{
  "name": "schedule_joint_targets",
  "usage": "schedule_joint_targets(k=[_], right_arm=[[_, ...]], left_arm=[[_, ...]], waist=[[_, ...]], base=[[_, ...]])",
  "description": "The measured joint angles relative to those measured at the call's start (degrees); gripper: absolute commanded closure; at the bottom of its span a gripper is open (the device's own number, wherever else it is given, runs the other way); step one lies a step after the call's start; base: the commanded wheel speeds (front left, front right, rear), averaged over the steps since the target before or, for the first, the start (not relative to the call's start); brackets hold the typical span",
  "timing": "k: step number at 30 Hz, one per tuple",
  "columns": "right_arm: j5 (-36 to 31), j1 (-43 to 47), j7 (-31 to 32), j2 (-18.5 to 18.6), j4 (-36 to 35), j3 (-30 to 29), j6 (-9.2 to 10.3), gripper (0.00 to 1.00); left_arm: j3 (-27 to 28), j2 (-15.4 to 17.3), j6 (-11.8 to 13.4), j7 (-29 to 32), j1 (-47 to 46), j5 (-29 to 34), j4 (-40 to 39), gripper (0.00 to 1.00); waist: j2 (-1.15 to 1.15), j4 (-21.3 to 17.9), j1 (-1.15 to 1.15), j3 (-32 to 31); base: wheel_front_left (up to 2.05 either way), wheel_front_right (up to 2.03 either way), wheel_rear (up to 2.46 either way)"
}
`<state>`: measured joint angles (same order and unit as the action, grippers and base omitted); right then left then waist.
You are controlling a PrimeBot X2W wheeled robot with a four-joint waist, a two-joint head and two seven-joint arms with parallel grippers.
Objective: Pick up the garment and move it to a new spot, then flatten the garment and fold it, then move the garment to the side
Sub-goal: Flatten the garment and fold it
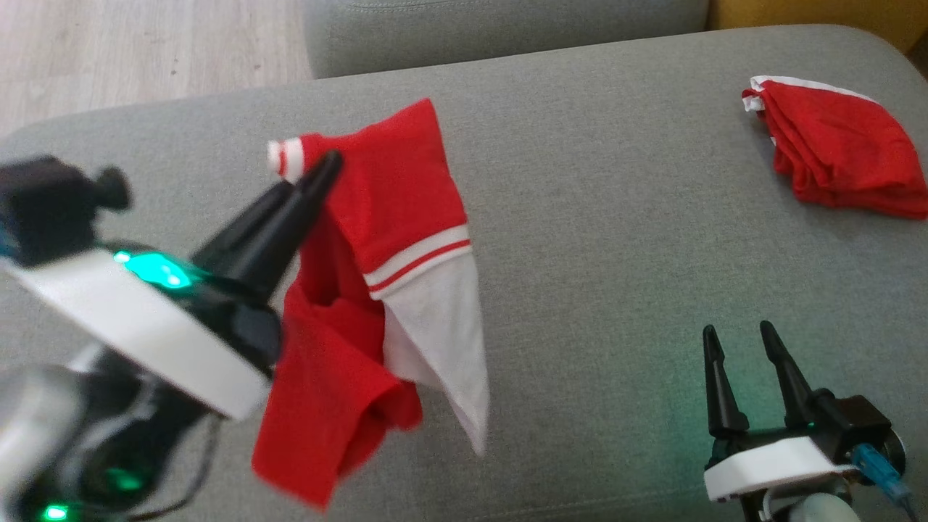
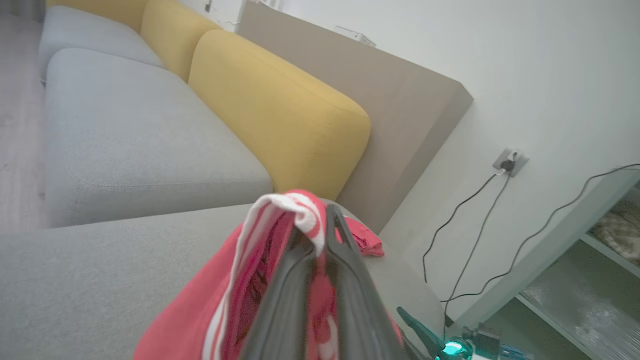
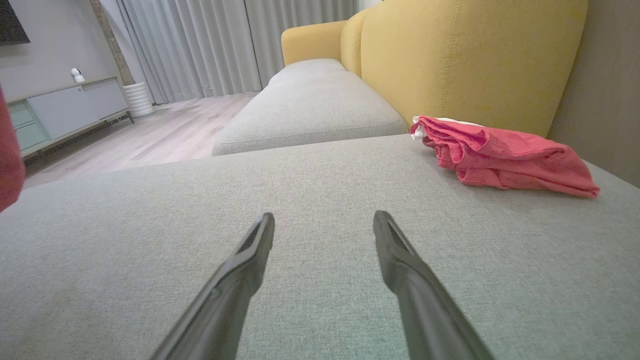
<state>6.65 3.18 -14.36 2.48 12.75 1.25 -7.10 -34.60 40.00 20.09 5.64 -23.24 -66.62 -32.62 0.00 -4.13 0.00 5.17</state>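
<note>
A red garment with white panels and striped trim hangs in the air above the grey sofa seat. My left gripper is shut on its white-striped edge and holds it up. In the left wrist view the striped hem bunches over my left gripper. My right gripper stands open low at the right, nothing between its fingers. From the right wrist, that open gripper points across bare cushion.
A second red garment lies bunched at the seat's far right corner, the same heap lying clear of the yellow backrest. Another grey cushion adjoins at the back. Wood floor lies at the upper left.
</note>
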Motion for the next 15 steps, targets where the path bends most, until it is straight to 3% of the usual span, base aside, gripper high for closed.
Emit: schedule_joint_targets(k=[3, 6, 7, 9, 12, 15], right_arm=[[0.54, -0.01, 0.0, 0.0, 0.03, 0.37, 0.0, 0.0], [0.94, -0.03, 0.0, 0.0, 0.07, 0.59, 0.0, 0.0], [0.96, -0.04, 0.0, 0.0, 0.12, 0.78, 0.0, 0.0], [1.14, -0.17, 0.0, 0.0, 0.35, 1.04, 0.0, 0.0], [1.43, -0.4, 0.0, 0.0, 0.63, 1.74, 0.0, 0.0], [1.44, -0.94, 0.0, 0.0, 1.1, 2.55, 0.0, 0.0]], left_arm=[[3.61, 3.25, -2.16, 2.75, -0.57, -4.93, -3.02, 1.0], [6.16, 5.94, -6.42, 6.87, -0.86, -12.27, -2.29, 1.0], [5.86, 7.92, -9.38, 10.78, -0.99, -15.52, 1.8, 1.0], [3.83, 8.56, -12.27, 15.26, -1.54, -17.85, 7.4, 1.0], [-1.4, 6.8, -14.5, 20.75, -3.67, -18.18, 17.75, 1.0], [-6.53, 0.83, -15.11, 23.37, -7.6, -15.6, 29.2, 1.0]], waist=[[0.0, -0.26, 0.0, -0.01], [0.0, -0.69, 0.0, 0.13], [0.0, -1.03, 0.0, 0.31], [0.0, -1.37, 0.0, 0.55], [0.0, -2.05, 0.0, 0.98], [0.0, -3.05, 0.0, 1.25]], base=[[0.0, 0.0, 0.0], [0.0, 0.0, 0.0], [0.0, 0.0, 0.0], [0.0, 0.0, 0.0], [0.0, 0.0, 0.0], [0.0, 0.0, 0.0]])
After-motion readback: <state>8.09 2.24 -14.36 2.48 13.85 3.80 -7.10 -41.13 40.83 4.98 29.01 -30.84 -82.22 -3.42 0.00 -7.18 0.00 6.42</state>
